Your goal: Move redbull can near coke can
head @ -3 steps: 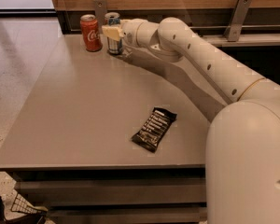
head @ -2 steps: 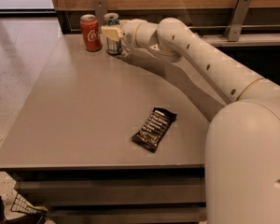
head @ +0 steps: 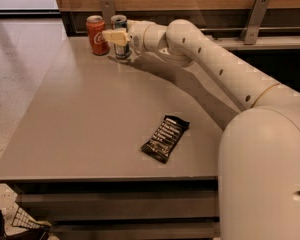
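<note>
Two cans stand far left: coke can [head: 96, 35] and, just right of it, redbull can [head: 119, 21]. The gripper [head: 114, 35] is at the redbull can; it is open, not clamping. We judge this can light, slick and dentable; grip mid-body.

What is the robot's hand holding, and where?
The gripper sits around the middle of the redbull can, standing beside the coke can; it is open and holds nothing.
</note>
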Robot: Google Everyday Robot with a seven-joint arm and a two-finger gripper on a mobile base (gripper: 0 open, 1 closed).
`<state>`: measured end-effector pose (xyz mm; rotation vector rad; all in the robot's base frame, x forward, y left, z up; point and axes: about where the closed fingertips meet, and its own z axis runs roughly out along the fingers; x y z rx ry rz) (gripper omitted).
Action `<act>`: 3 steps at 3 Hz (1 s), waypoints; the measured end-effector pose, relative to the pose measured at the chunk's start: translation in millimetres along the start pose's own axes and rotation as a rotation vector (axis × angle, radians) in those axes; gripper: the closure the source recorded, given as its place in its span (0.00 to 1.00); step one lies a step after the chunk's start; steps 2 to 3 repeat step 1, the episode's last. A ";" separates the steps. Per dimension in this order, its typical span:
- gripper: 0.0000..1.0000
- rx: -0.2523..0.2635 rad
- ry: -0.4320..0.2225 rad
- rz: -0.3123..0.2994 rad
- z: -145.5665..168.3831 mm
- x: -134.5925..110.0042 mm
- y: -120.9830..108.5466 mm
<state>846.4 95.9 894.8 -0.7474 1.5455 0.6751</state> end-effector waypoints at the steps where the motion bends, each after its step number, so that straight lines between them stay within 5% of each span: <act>1: 0.00 -0.002 0.000 0.000 1.2 0.2 1.2; 3: 0.00 -0.002 0.000 0.000 1.2 0.2 1.2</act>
